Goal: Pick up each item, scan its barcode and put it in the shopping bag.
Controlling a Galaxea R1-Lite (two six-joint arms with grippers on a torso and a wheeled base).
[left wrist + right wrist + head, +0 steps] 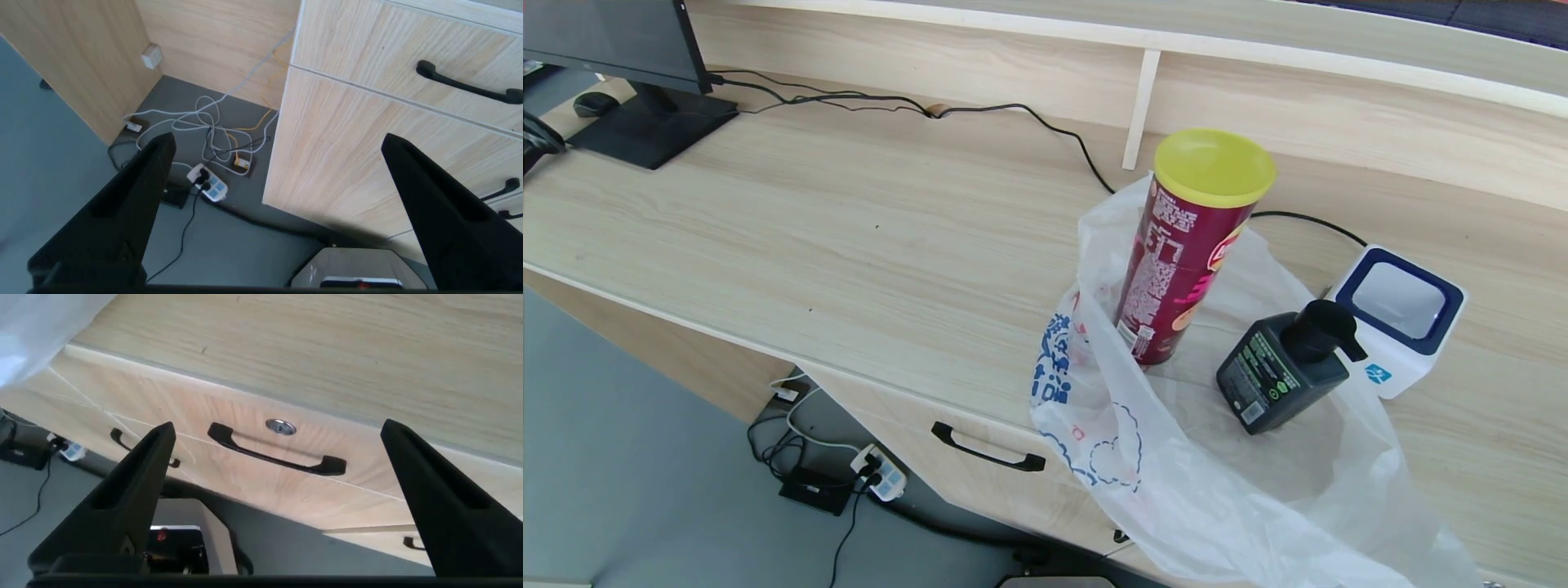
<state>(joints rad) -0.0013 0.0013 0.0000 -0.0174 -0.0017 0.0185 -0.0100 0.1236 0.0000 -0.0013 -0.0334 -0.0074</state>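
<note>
Maroon yellow-lidded crisp tube stands on thin plastic shopping bag; snag that, you topple it (left gripper, right gripper gape empty).

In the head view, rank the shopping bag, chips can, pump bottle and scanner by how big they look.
1. shopping bag
2. chips can
3. pump bottle and scanner: they look about alike, so no ranking between them.

Left claw and right claw both gape wide, each holding nothing.
</note>
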